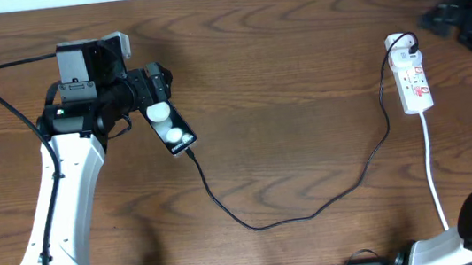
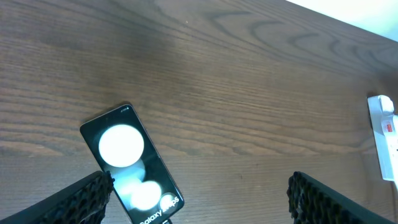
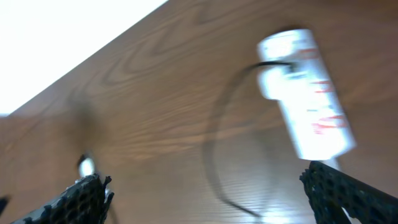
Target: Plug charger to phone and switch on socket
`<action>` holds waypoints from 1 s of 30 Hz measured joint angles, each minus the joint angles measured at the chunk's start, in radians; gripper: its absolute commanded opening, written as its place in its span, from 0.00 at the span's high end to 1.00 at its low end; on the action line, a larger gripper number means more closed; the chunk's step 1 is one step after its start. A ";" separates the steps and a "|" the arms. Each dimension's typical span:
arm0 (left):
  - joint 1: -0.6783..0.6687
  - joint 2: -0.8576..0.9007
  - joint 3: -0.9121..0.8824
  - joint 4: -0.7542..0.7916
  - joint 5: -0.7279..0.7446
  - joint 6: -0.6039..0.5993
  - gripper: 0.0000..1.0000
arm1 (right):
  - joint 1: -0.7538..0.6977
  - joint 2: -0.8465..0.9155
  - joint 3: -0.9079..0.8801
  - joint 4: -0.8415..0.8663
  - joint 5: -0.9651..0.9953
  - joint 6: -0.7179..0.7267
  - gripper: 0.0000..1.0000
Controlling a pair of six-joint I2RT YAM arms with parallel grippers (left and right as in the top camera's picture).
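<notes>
Nearest the robot's edge of the wooden surface (image 1: 294, 19), the charger (image 1: 256, 226) lies in a loose black curve. To the right of it, the white cord (image 1: 435, 181) of the socket runs towards the same edge.

Following the charger to the left and further in, its tip meets the lower end of the phone (image 1: 173, 129). The pictures do not show whether the tip is pushed fully home. The phone lies flat and at a slant, face up, with two white circles and small white lettering showing.

The left end effector (image 2: 199, 193) hangs over the phone's upper end with its jaws spread wide, holding nothing. In the left wrist view one finger overlaps the phone's edge while the other stands well apart from it.

Further along to the right, the charger climbs to the socket (image 1: 412, 77), a white strip with red markings. It lies lengthwise, well apart from the phone. The cable enters a white plug at the socket's far end.

Beyond that, at the far right corner, the right end effector (image 3: 205, 183) hovers near the socket, jaws wide and empty. Its own view of the strip is blurred.
</notes>
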 measured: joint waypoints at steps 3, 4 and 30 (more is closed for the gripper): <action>0.000 0.000 0.000 0.000 0.000 0.000 0.09 | -0.080 0.001 -0.001 -0.010 0.035 -0.050 0.01; 0.000 0.000 0.000 0.000 0.000 0.000 0.09 | -0.102 0.002 -0.003 -0.008 0.045 -0.071 0.01; 0.000 0.000 0.000 -0.001 0.000 0.000 0.08 | -0.158 0.470 -0.108 0.086 -0.006 -0.416 0.01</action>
